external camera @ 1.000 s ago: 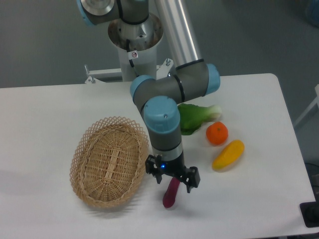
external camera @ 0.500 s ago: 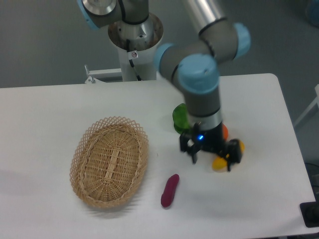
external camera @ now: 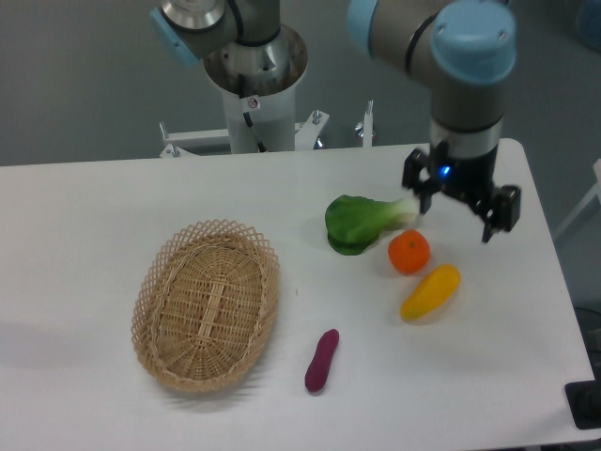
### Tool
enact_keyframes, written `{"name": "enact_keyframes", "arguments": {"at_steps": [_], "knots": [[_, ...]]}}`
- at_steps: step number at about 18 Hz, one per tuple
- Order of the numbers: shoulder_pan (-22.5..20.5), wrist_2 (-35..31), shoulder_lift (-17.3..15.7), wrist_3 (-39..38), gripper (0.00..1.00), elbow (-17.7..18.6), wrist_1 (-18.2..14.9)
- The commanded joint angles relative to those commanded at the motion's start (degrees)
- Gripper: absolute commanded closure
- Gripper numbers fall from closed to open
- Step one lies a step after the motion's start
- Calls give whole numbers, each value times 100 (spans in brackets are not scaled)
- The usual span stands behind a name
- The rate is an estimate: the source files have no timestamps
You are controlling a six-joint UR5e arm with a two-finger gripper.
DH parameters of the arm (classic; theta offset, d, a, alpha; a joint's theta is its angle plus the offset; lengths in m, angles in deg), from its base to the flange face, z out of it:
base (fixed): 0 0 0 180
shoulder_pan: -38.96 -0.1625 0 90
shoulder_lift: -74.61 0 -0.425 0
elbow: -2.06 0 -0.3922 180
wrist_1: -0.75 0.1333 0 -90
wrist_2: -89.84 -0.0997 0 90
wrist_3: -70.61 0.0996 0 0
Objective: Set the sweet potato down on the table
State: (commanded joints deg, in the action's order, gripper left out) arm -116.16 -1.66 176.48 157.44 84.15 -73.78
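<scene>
The gripper (external camera: 462,204) is hanging spread and empty. The sweet potato (external camera: 321,360) is lying well apart from it on the table (external camera: 94,207). It is looking light and stiff, best pinched mid-length.

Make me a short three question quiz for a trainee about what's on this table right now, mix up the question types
1. True or false: the sweet potato lies inside the wicker basket.
2. Multiple choice: which item lies nearest the orange? A) the basket B) the yellow fruit C) the sweet potato
3. Short answer: is the tool holding anything?

Key
1. False. It lies on the white table, just right of the basket and apart from it.
2. B. The yellow fruit sits just below the orange in the picture; the green vegetable is also close.
3. No. The tool is open and empty, up over the table's far right side.
</scene>
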Motion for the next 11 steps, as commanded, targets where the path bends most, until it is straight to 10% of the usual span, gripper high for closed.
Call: {"name": "enact_keyframes", "arguments": {"at_steps": [11], "knots": [[-9,88,0,-52,0,79,53]]}}
